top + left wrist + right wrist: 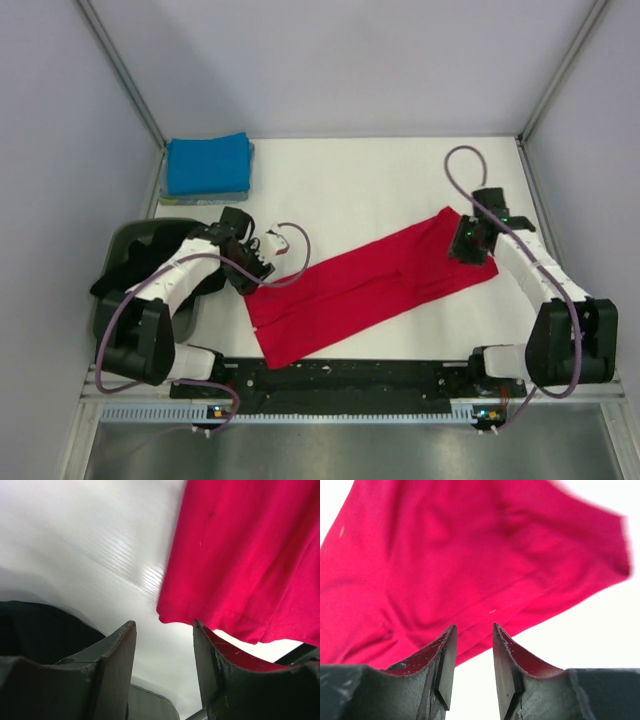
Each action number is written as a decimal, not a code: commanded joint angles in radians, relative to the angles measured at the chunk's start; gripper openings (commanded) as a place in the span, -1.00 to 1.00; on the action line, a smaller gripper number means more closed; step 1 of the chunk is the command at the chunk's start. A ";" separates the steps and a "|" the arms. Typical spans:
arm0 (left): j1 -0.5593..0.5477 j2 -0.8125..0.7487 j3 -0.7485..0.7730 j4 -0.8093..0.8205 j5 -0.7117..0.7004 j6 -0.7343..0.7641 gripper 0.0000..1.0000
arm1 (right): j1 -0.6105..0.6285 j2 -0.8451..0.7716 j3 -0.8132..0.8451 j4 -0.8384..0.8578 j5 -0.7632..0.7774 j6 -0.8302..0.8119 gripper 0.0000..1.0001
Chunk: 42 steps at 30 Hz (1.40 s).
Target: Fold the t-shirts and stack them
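Observation:
A bright red t-shirt (370, 285) lies on the white table as a long folded strip, slanting from the near left to the far right. My left gripper (258, 268) stands open just left of its near-left end (240, 555), with nothing between the fingers (164, 625). Over the strip's far right end, my right gripper (468, 248) hangs with its jaws apart and empty (472, 627), the red cloth (470, 555) just beyond the fingertips. A folded blue t-shirt (208, 165) rests at the back left. Black cloth (35, 630) shows at the left.
A dark grey-green tub (115, 300) stands at the left edge under my left arm, with black cloth (105, 282) hanging over it. Grey walls close off the left, right and back. A black rail (350, 375) runs along the near edge.

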<state>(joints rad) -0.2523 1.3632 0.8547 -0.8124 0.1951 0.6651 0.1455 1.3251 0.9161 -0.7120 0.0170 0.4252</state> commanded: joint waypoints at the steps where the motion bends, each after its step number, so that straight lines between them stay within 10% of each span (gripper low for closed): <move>1: -0.001 -0.003 0.043 0.061 0.032 -0.039 0.06 | -0.257 -0.079 -0.061 0.104 -0.053 -0.005 -0.30; 11: -0.051 0.106 -0.040 0.179 -0.028 -0.016 -0.05 | -0.437 0.123 -0.158 0.328 -0.169 0.030 -0.32; 14: -0.083 0.096 -0.081 0.176 -0.020 -0.004 -0.11 | -0.437 0.236 -0.099 0.355 -0.193 0.023 -0.90; 25: -0.292 -0.049 -0.175 0.035 0.190 0.064 -0.08 | -0.244 0.783 0.600 0.289 -0.342 0.020 -1.00; 32: -0.421 -0.059 -0.111 -0.051 0.248 0.074 0.00 | -0.156 1.143 1.255 0.117 -0.393 0.030 -0.57; 41: -0.423 -0.092 0.023 -0.154 0.267 0.100 0.19 | -0.184 0.803 1.146 0.112 -0.293 -0.213 -0.21; 42: -0.430 -0.096 0.026 -0.142 0.276 0.103 0.70 | -0.179 0.739 1.095 0.114 -0.308 -0.235 -0.21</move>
<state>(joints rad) -0.6716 1.3006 0.8337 -0.9234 0.4141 0.7464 -0.0219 2.3661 2.0850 -0.5999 -0.3004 0.3286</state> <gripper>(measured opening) 0.583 0.389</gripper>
